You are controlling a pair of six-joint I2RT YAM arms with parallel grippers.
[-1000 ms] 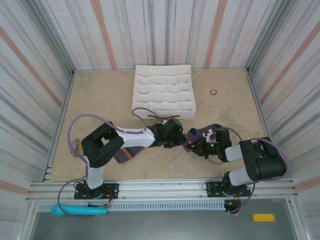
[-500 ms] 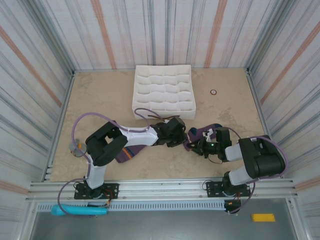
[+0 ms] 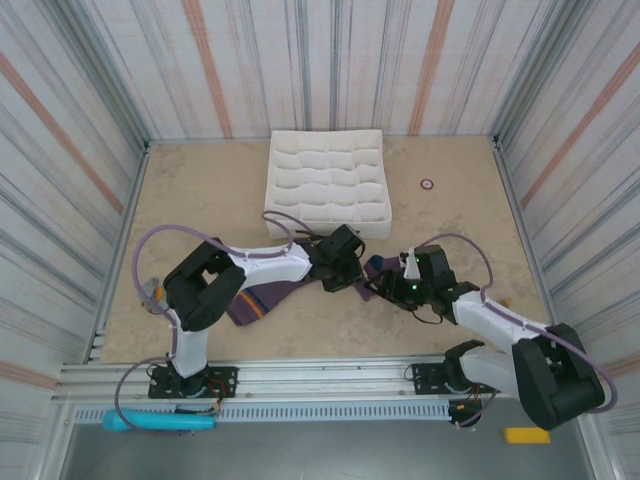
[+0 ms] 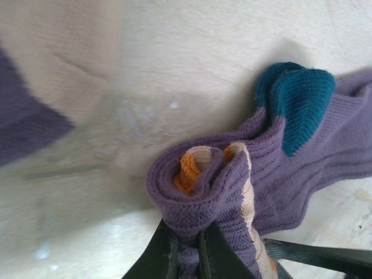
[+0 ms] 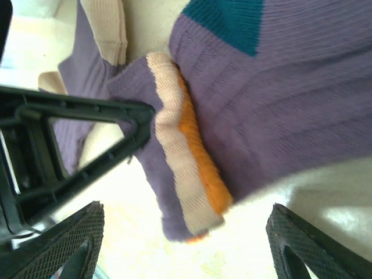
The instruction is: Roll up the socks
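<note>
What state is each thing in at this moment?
Purple sock with teal heel: cuff end rolled, rest unrolled.
Purple striped sock: flat, unrolled, partly under left arm.
Left gripper: shut on the rolled cuff.
Right gripper: open over that sock.
White gridded organizer: compartments empty.

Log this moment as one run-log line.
stage: roll begun | left end effector: shut on purple fabric sock with teal heel, cuff end curled | right end effector: open above same sock

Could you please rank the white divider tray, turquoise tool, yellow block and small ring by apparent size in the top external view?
Largest to smallest:
1. white divider tray
2. turquoise tool
3. yellow block
4. small ring
None look alike.
</note>
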